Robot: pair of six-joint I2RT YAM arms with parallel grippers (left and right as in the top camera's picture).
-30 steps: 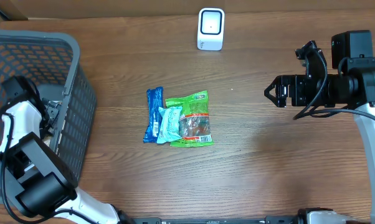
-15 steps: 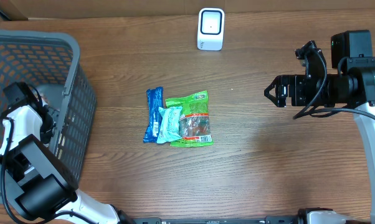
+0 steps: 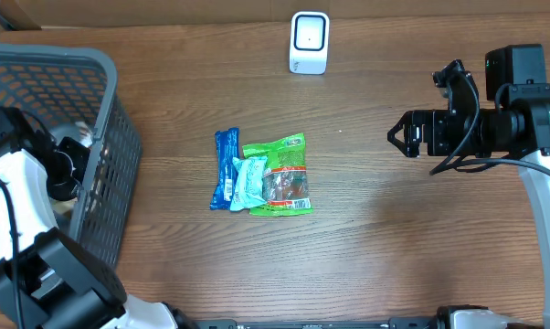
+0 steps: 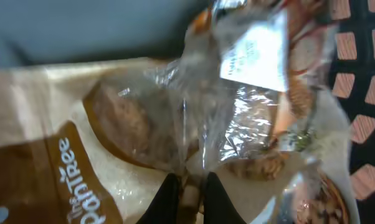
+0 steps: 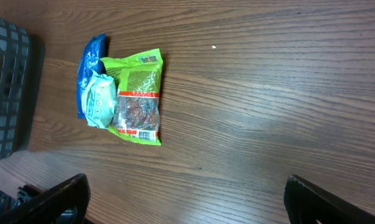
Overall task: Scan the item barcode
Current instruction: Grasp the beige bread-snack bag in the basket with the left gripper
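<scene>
The job is at its start: nothing has reached the scanner [image 3: 309, 42] yet, so lifting, carrying and presenting a barcode are all left to do. The wooden table [image 3: 394, 238] is brown, grained and matte. At its left stands the grey basket [image 3: 120, 137], a rigid plastic lattice with square holes. Inside it, the left gripper [image 4: 186, 186] has its fingers pinched together on what looks like a clear snack bag [image 4: 237, 118]. The bag is glossy, creased film with a flat white label [image 4: 253, 53], and it lies on a smooth brown pouch [image 4: 44, 143]. The right gripper [image 3: 394, 134] hangs spread and empty, well apart. The scanner is a small, rounded white box. 3 soft packets, green [image 3: 282, 174], blue [image 3: 226, 167] and teal [image 3: 249, 181], lie touching mid-table.
</scene>
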